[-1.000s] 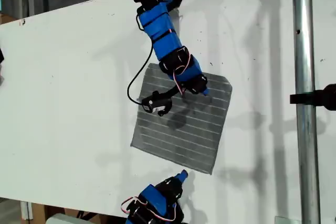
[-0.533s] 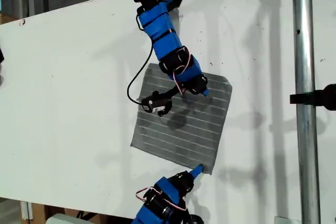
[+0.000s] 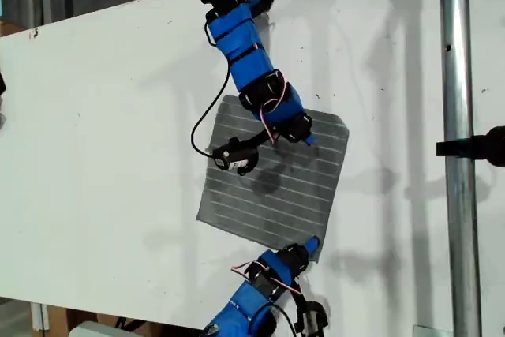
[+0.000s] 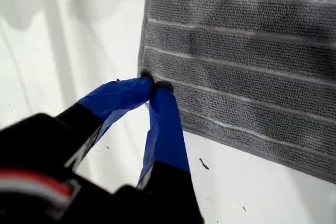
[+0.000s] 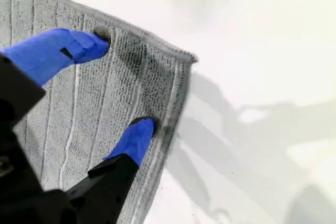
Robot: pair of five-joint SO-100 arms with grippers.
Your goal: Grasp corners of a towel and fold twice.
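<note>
Towel [image 3: 272, 175] lies flat and unfolded on the white desk [image 3: 102, 116], mid-frame in the exterior view, tilted like a diamond. No fold made yet; you're at the corner-grasp step.

First gripper [image 4: 154, 86] hovers near the towel's upper-right corner in the exterior view. Its blue fingertips are nearly together well above the towel. Whether cloth is pinched between them is unclear, so cannot tell if it's closed on anything.

Second gripper [image 5: 123, 80] is over the towel near the corner nearest the exterior view's bottom edge. Jaws are spread wide, both tips down on the cloth, one further in and one close to the side edge. Nothing is held.

Next, judged: close the second gripper so it gathers the corner fabric, and, unless the first already has its corner, open and lower it to grasp there. Then lift both together and carry across for fold one. Risk: a thin flat corner slips out if the tips don't scoop under.
</note>
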